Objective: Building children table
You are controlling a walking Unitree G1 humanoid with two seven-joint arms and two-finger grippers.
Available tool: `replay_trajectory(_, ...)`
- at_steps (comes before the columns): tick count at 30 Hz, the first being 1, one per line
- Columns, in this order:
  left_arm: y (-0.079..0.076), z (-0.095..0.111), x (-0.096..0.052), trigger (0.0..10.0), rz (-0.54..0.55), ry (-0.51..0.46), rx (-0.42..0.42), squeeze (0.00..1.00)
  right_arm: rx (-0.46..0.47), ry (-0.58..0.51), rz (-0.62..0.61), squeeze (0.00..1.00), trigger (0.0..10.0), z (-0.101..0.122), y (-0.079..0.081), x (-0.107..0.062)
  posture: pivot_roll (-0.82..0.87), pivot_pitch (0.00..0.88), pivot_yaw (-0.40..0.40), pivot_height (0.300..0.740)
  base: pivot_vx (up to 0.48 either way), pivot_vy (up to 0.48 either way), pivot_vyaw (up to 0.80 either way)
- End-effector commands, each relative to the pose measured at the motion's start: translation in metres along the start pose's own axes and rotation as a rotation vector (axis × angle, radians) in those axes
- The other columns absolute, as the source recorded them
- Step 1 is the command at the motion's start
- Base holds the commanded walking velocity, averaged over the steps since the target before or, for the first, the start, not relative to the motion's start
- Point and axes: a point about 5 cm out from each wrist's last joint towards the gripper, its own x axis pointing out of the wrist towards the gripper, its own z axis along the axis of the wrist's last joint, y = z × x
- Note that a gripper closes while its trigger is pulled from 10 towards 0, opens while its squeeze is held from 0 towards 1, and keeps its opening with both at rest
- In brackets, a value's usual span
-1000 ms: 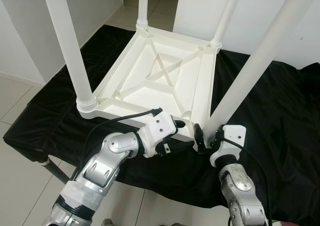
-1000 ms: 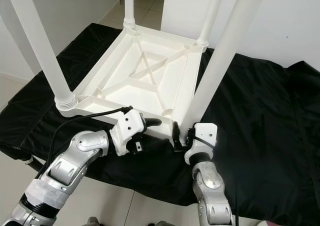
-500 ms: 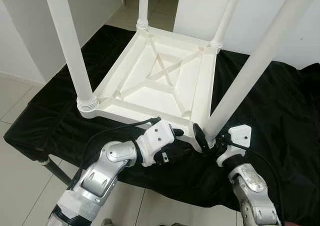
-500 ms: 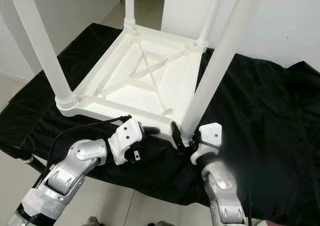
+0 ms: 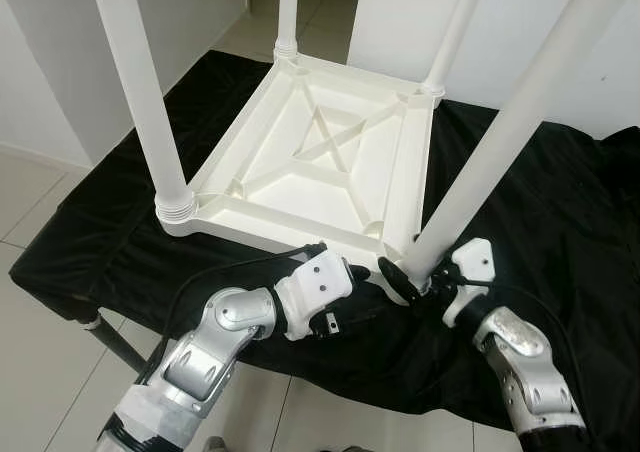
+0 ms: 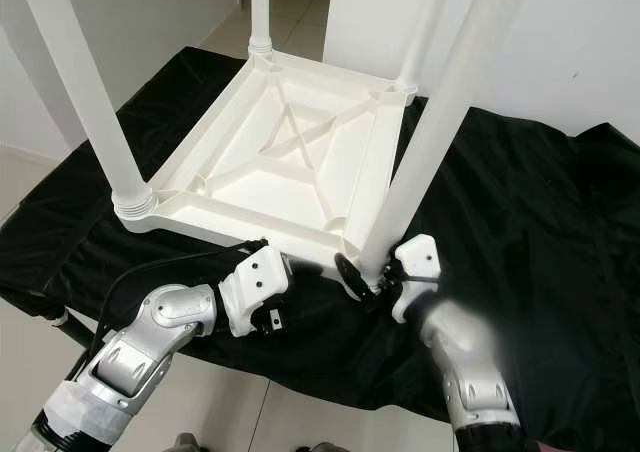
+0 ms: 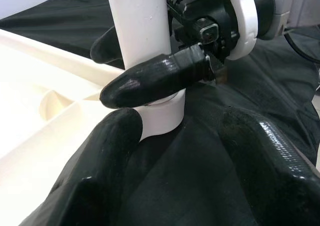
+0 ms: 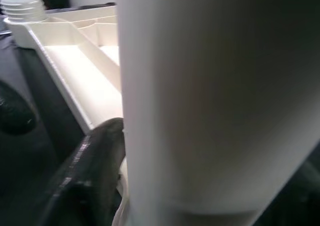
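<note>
Children's table (image 5: 325,162), white moulded plastic, lies upside down on a black cloth (image 5: 560,232) draped over the counter, so you see the ribbed underside with an X brace in the middle. All four round smooth legs stand up out of the corner sockets, with ridged collars at the base.

The near right leg (image 5: 500,142) is where the action is. The right tool (image 5: 412,277) has its two black fingers closed around the bottom of that leg, right at the socket; the right wrist view shows one finger (image 8: 82,171) pressed against the glossy white tube. The left tool (image 5: 352,272) sits just beside it at the table's near edge, fingers spread apart and holding nothing, resting on the cloth; in its wrist view the rounded rubbery fingertips (image 7: 105,151) frame the leg base.

The cloth is wrinkled and hangs off the counter's near edge. There's plenty of bare cloth to the right of the table, and pale tiled floor (image 5: 30,202) to its left.
</note>
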Motion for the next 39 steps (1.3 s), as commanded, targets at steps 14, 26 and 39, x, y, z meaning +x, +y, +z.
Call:
replay_trajectory(14,0.000,0.003,0.003,10.0,-0.007,0.001,0.033,0.07,0.051,0.027,0.062,0.00,3.8,-0.012,0.000,-0.002,0.04,0.074,-0.090,0.740,0.000,0.000,0.00)
replay_trajectory(26,-0.002,0.002,0.002,10.0,-0.021,0.001,0.035,0.07,0.093,0.005,-0.076,0.00,10.0,-0.007,0.019,-0.008,0.03,0.073,-0.086,0.740,0.000,0.000,0.00)
replay_trajectory(39,-0.001,0.002,0.004,10.0,-0.031,-0.002,0.036,0.07,0.076,0.065,-0.298,0.00,10.0,-0.008,0.029,-0.008,0.02,0.073,-0.078,0.740,0.000,0.000,0.00)
